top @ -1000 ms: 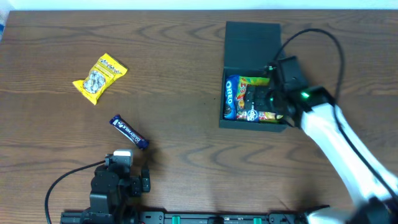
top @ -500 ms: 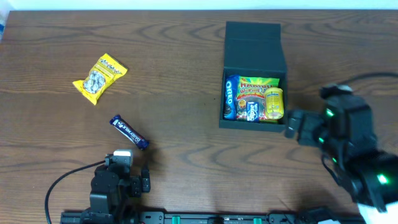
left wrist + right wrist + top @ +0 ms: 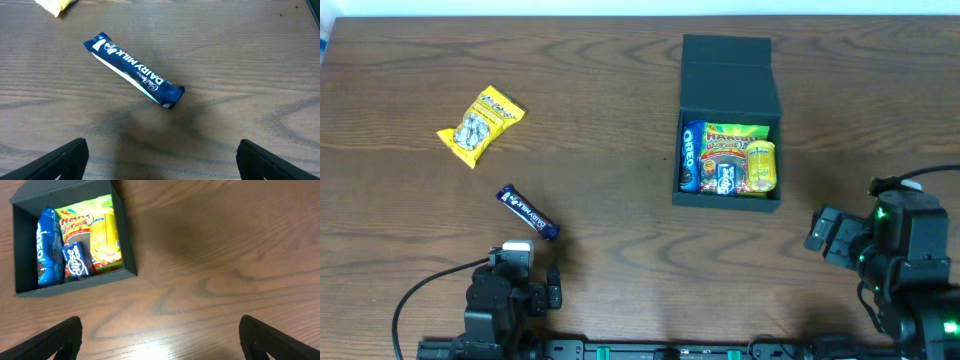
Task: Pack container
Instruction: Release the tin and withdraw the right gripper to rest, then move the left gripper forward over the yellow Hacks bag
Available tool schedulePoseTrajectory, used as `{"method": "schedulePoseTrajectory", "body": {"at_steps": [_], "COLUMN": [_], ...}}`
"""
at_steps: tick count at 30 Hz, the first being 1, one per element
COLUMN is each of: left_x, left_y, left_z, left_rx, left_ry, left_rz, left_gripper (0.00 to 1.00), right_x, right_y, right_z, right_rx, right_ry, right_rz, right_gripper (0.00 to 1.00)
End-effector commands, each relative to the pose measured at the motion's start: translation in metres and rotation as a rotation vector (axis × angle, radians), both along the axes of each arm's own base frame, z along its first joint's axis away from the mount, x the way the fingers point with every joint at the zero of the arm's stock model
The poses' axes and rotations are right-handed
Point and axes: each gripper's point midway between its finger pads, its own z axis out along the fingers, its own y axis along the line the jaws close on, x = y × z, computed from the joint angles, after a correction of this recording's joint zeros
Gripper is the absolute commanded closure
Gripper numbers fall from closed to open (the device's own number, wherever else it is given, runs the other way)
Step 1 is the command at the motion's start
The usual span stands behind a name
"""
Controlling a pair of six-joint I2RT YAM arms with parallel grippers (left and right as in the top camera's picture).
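Withdrawn from the container, right pincer hovers released, well apart off its near-right corner.

You have bare tabletop to pass between the yellow packet toward the left edge and the container toward the far edge. The chocolate bar lies just ahead of your left gripper. The container's top stands open, its floor filled with packets.
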Motion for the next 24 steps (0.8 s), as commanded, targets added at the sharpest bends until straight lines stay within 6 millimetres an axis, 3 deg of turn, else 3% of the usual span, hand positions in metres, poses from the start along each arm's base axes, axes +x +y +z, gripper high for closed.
{"method": "schedulePoseTrajectory", "body": {"at_steps": [1,10,17,24], "left_x": [-0.005,-0.005,0.001,0.013], "left_y": [0.003,0.004,0.018,-0.013], "left_z": [-0.018,-0.018,-0.012,0.006], "left_rx": [0.018,0.020,0.070,-0.057], "left_ry": [0.054,0.053,0.017,-0.066], "left_rz": [0.009,0.011,0.078,-0.049], "left_gripper": [0.05,0.05,0.05,0.05], "right_x": [-0.001,-0.005,-0.013,-0.014], "right_y": [-0.001,-0.001,-0.002,-0.002], "right_z": [-0.001,-0.004,-0.009,-0.010], "right_rx": [-0.004,-0.006,-0.009,-0.009], "right_ry": [0.006,0.024,0.064,0.069], "right_rz": [0.004,0.005,0.005,0.005], "right_gripper": [0.01,0.01,0.01,0.01]}}
